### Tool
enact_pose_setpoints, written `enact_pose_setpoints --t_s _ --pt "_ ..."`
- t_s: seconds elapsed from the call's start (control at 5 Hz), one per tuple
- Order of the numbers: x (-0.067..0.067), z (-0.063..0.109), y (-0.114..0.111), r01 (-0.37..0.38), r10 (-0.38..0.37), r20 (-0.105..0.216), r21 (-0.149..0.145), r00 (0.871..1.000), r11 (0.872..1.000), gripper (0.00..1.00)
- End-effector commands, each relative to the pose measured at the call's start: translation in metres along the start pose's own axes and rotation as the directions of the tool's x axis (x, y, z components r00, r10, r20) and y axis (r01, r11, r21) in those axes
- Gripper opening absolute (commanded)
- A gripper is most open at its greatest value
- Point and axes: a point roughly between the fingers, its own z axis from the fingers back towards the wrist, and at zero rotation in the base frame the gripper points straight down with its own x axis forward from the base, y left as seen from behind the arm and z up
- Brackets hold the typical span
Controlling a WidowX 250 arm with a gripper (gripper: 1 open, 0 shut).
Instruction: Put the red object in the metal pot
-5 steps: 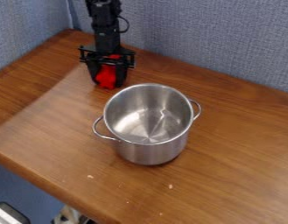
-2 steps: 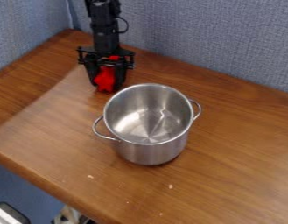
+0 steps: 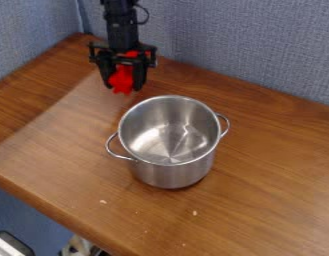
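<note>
The red object is hanging between the two dark fingers of the gripper, above the wooden table and not touching it, up and to the left of the metal pot in the camera view. The gripper is pointing straight down with its jaws partly spread, pressing on the red object from both sides, so the block is showing only as a short red patch between them. The black arm is reaching up from the gripper toward the top edge of the view. The metal pot is standing upright on the table, open at the top, its two small loop handles sticking out at opposite sides. A blue-grey wall is running behind the pot.
</note>
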Motion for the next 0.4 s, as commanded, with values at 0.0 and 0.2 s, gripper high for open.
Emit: enact_pose_setpoints --t_s 0.0,0.2 --pt "-0.017 0.062 -0.016 0.123 -0.118 0.145 -0.025 0.982 0.992 0.0" --pt "-0.043 0.099 -0.03 0.234 -0.225 0.178 -0.033 0.958 0.972 0.0"
